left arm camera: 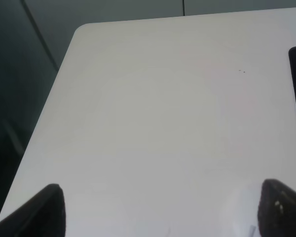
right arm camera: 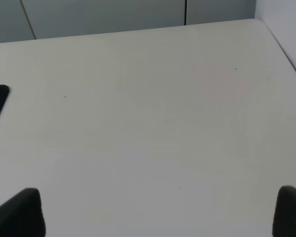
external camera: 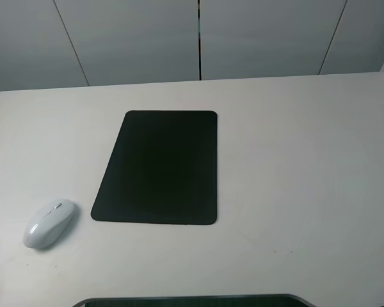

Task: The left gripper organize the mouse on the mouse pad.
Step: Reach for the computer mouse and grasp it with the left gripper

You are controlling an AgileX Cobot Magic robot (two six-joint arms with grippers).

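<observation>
Exterior high shows the mouse (external camera: 49, 223) lying on the table (external camera: 294, 192) just left of the mouse pad (external camera: 157, 167), off it, while my left gripper (left arm camera: 160, 210) gapes empty; I judge the mouse light, rigid and slick (best pinched across its 2 long flanks).
</observation>
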